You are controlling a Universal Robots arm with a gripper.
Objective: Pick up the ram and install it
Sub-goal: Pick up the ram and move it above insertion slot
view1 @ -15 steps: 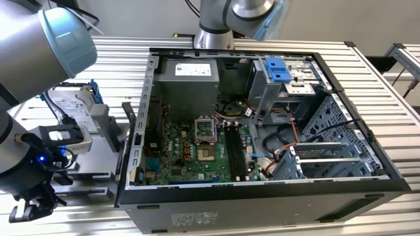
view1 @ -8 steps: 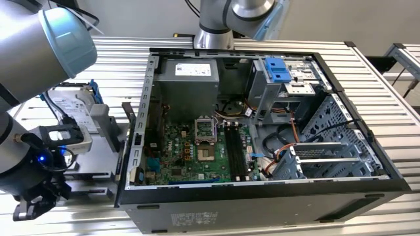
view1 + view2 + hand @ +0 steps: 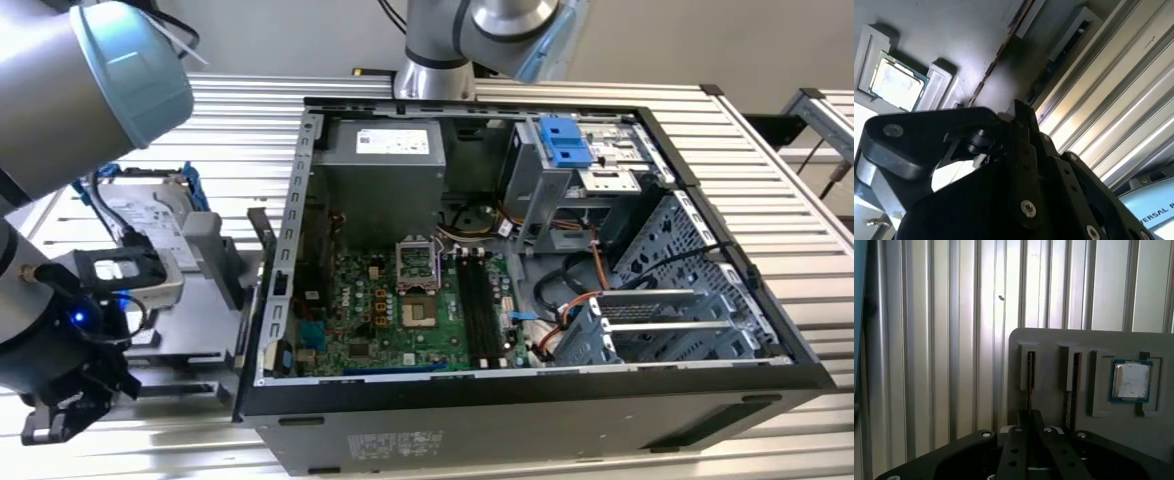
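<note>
First wrist view: the black end effector (image 3: 1029,416) has its fingers drawn tight on the thin dark ram stick (image 3: 1029,385), which stands edge-on in a slot of a grey plastic holder (image 3: 1054,342). The exterior view adds the open black computer case (image 3: 534,425) on the ribbed metal surface (image 3: 747,130).

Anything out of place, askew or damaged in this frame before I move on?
Nothing stands out. The open black computer case lies flat on the ribbed metal table, its green motherboard looks intact, and the thin dark ram stick stands straight in the grey holder tray, right by the claw.
</note>
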